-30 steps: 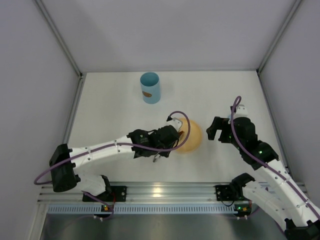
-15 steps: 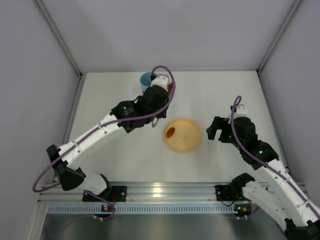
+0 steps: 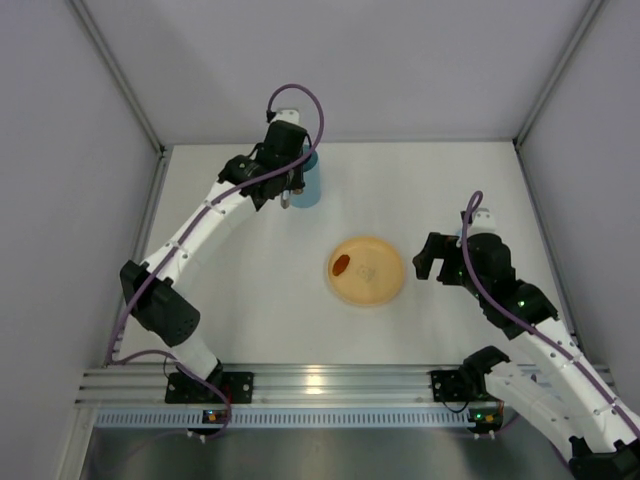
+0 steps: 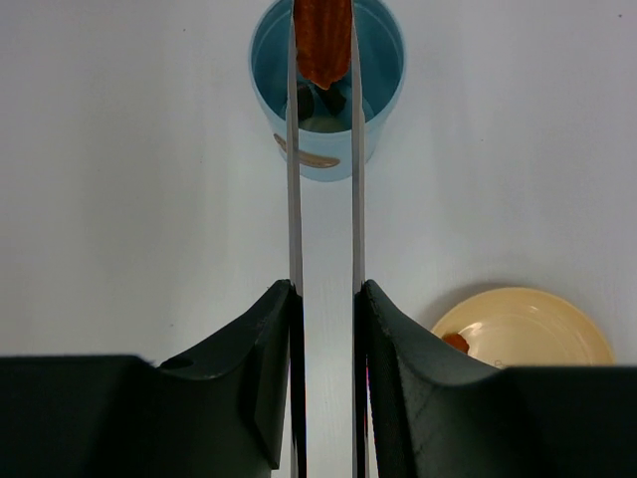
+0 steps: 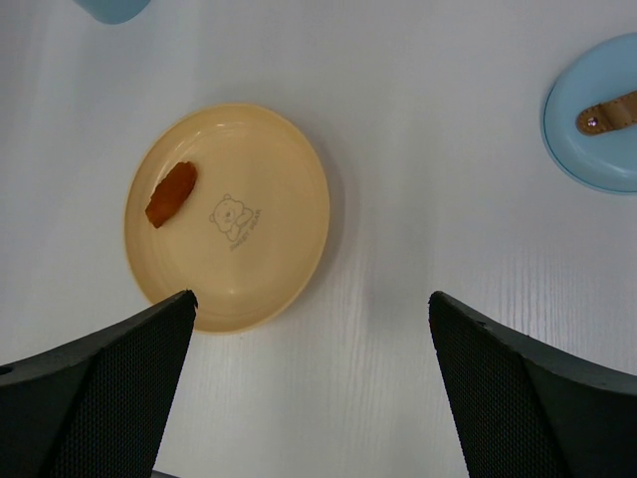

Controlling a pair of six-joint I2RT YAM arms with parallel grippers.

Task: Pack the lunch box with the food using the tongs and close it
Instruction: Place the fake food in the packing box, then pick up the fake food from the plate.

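Found the left gripper point(image 4: 325, 296) over on the left, squeezed shut on the tongs point(image 4: 292, 179) partway along both slim arms. Saw a reddish-brown piece of food point(image 4: 321, 40) nipped between the tips, right at the open mouth of the lunch box point(image 4: 370, 124) — tub upright near the back of the table point(image 3: 450, 180), dark chunk point(image 4: 333, 100) already down inside. Pegged that piece as light, a bit soft, maybe greasy, so reckoned on a gentle pinch across its middle, nothing harder. Figured the tongs for springy and slick, so best gripped across both arms together, just like that. Pegged the tub as light plastic and tippy, being taller than wide — worth not bumping the rim. Moving right, spotted the yellow plate point(image 5: 269, 269) with one more reddish-brown oval point(image 5: 171, 194) lying near its left edge; flat and small, easiest pinched across the narrow way. Further right, caught the right gripper point(image 5: 311, 304) with jaws spread wide and nothing between them, hovering beside the plate. Last, noticed the light blue lid point(image 5: 597, 115) at the far right in the right wrist view, brown strap up; looked light and smooth, so probably best grabbed by that strap or across the rim.
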